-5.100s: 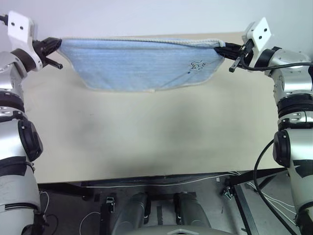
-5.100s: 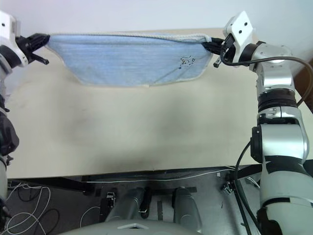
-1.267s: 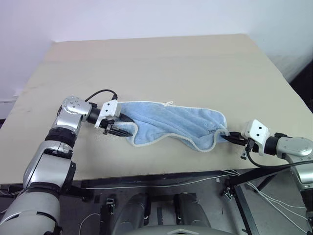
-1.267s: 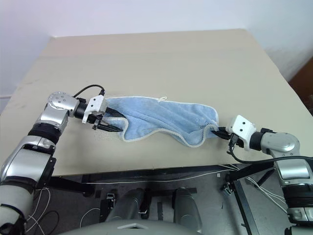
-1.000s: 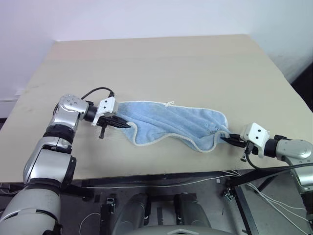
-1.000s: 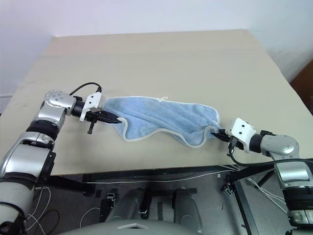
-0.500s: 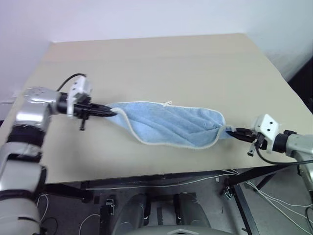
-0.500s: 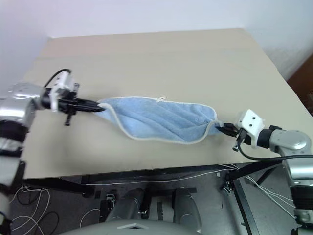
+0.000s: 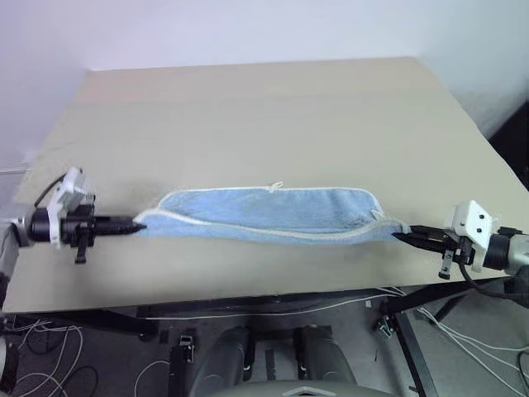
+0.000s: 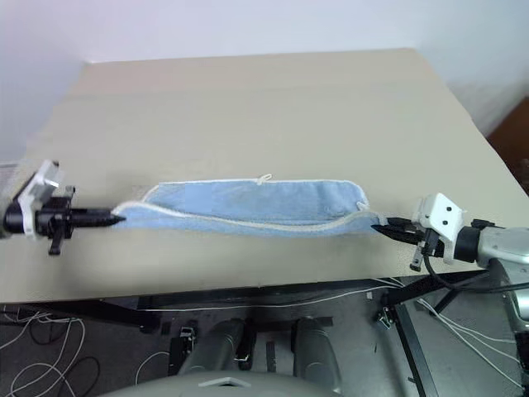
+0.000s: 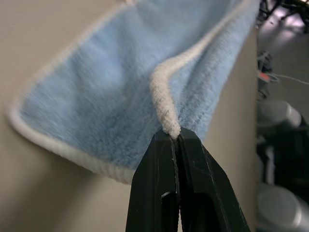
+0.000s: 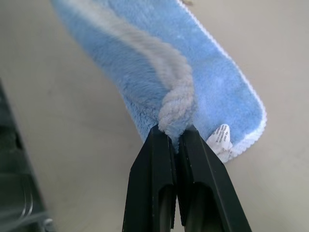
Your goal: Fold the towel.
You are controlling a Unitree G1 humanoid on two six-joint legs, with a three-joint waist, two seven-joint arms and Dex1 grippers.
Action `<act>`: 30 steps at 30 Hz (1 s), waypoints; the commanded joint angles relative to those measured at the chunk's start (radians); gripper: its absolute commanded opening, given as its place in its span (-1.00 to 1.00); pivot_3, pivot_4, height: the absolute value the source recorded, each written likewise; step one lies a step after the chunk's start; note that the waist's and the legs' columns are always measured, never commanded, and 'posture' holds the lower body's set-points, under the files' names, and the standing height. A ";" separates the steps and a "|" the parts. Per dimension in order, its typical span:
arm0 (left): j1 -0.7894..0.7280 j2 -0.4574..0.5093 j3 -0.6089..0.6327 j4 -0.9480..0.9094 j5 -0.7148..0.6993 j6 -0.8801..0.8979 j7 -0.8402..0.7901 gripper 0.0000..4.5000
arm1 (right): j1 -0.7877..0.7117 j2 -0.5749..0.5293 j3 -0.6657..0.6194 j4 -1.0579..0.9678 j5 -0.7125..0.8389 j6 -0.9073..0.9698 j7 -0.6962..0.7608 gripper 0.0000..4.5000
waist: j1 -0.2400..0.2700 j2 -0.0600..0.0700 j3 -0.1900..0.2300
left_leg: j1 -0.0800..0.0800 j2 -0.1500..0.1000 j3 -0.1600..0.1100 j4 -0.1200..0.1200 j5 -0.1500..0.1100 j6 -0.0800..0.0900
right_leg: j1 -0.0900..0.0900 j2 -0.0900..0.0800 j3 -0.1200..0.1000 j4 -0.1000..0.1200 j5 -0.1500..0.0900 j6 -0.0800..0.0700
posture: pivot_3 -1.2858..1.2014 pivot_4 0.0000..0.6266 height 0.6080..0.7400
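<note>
The light blue towel (image 9: 264,212) with white edging is pulled out into a long flat band across the near part of the beige table (image 9: 264,116). A small white loop (image 9: 275,185) shows on its far edge. My left gripper (image 9: 136,225) is shut on the towel's left end, and the left wrist view shows the white edging (image 11: 166,108) pinched at the fingertips (image 11: 186,145). On the towel's right end my right gripper (image 9: 398,236) is shut too, gripping bunched edging (image 12: 176,108) near a small white label (image 12: 220,137).
The table's front edge (image 9: 248,294) runs just below the towel, with cables and a metal frame (image 9: 405,331) under it. A pale wall (image 9: 248,29) rises behind the table's far edge.
My left gripper has swung far out to the left and my right gripper has drawn a little right, stretching the crumpled towel into a straight narrow band.
</note>
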 commanded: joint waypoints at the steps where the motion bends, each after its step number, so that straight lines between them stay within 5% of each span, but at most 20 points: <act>1: 0.108 0.031 0.145 -0.075 -0.030 0.030 0.021 -0.99 | 0.036 -0.012 -0.077 -0.021 0.020 -0.014 0.010 -1.00 | 0.003 0.000 0.000 | 0.000 0.000 0.000 0.000 -0.001 -0.001 | 0.000 0.000 0.000 0.000 0.000 0.000 | 0.03 -0.52 1.00; 7: 0.216 -0.016 0.279 -0.164 -0.065 0.098 0.115 -0.99 | -0.048 -0.041 -0.050 -0.015 0.065 0.087 0.004 -1.00 | 0.006 0.000 0.000 | 0.000 0.000 0.000 0.001 -0.001 -0.002 | 0.002 -0.001 0.000 -0.001 -0.001 -0.002 | 0.03 -0.52 1.00; 13: 0.112 -0.095 0.314 -0.085 -0.028 0.098 0.249 -0.99 | -0.222 -0.053 0.073 0.116 0.005 0.104 0.062 -1.00 | 0.009 0.000 0.000 | 0.001 0.001 0.000 0.001 -0.001 -0.002 | 0.002 -0.001 -0.001 -0.001 -0.001 -0.002 | 0.03 -0.52 1.00; 20: 0.098 -0.151 0.341 -0.095 -0.026 0.107 0.317 -0.99 | -0.405 0.002 0.237 0.265 -0.083 0.097 0.089 -1.00 | 0.001 0.000 0.000 | -0.001 0.000 0.003 -0.001 -0.001 -0.001 | -0.001 -0.001 0.000 -0.002 0.001 0.001 | 0.03 -0.52 1.00; 30: 0.150 -0.162 0.378 -0.135 -0.016 0.136 0.370 -0.99 | -0.579 0.117 0.301 0.464 -0.170 0.013 0.052 -1.00 | 0.004 0.000 0.000 | -0.001 0.000 0.003 -0.001 -0.001 -0.001 | -0.002 -0.001 0.000 -0.001 0.001 0.001 | 0.03 -0.52 1.00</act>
